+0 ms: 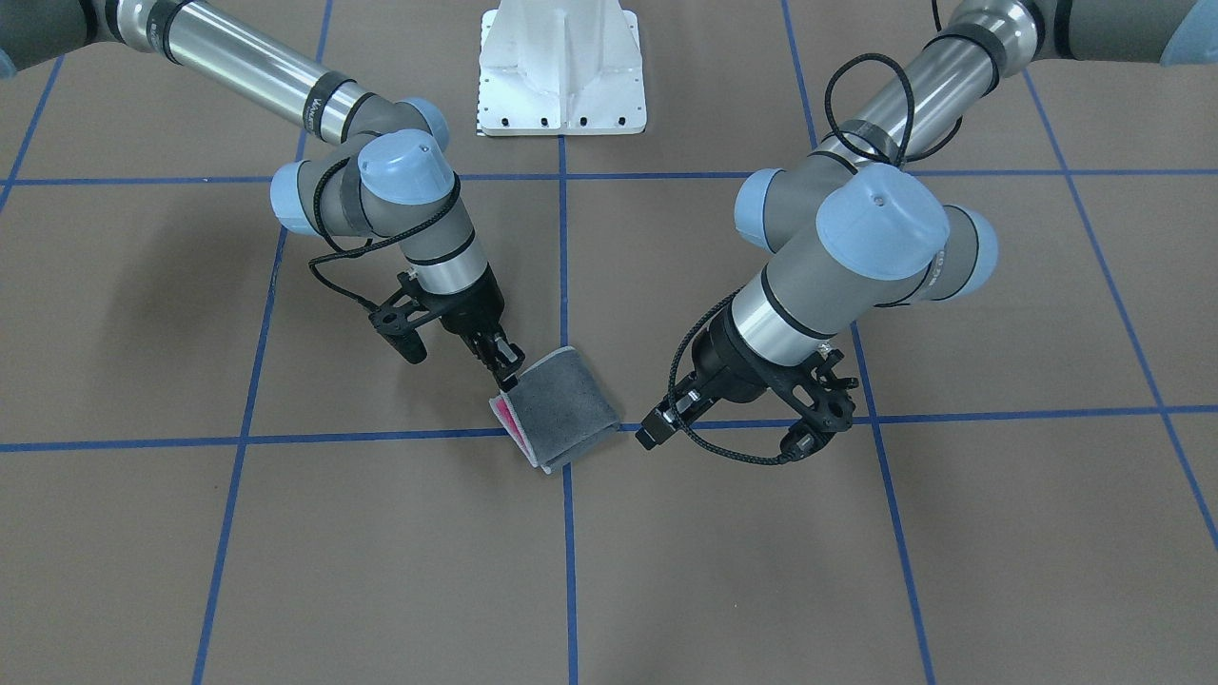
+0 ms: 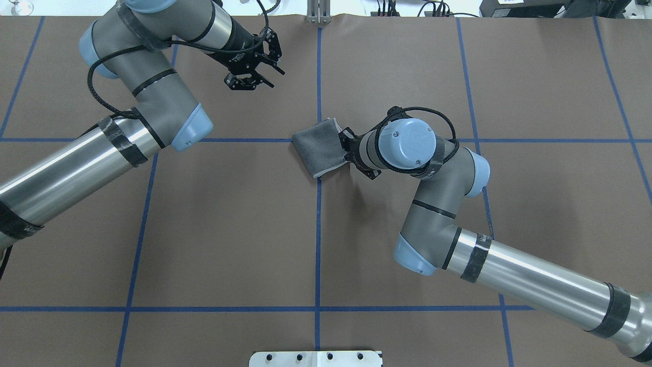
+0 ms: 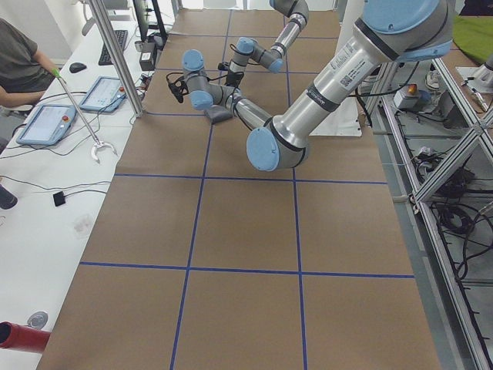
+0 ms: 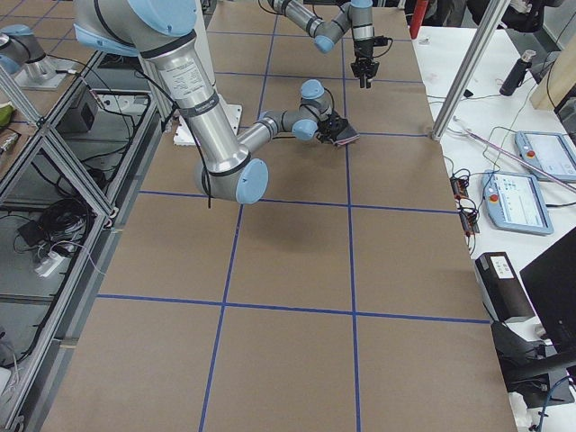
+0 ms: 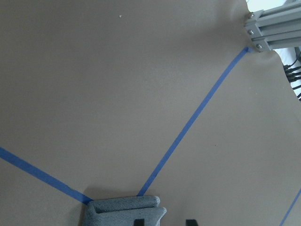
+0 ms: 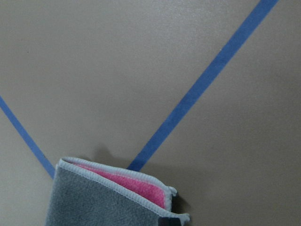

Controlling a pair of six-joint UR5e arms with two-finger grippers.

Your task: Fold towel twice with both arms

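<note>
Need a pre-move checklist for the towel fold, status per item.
1. Grip: right gripper shut on a towel corner: ok.
2. Other arm: left gripper open, off the towel: ok.
3. Fold: grey outside, pink only at the open edge: ok.
4. Layer edges aligned: cannot tell.
5. Held corner down on the table: cannot tell.

table, brown paper (image 1: 952, 571) | blue tape grid (image 1: 568, 571) | operator (image 3: 19, 65) | two tablets (image 3: 48, 123) | keyboard (image 3: 117, 45)

Brown table (image 1: 381, 561), blue tape grid (image 1: 569, 533).
I see the folded towel (image 1: 568, 407) lying on it, one edge between the right gripper (image 1: 507, 373) jaws.
</note>
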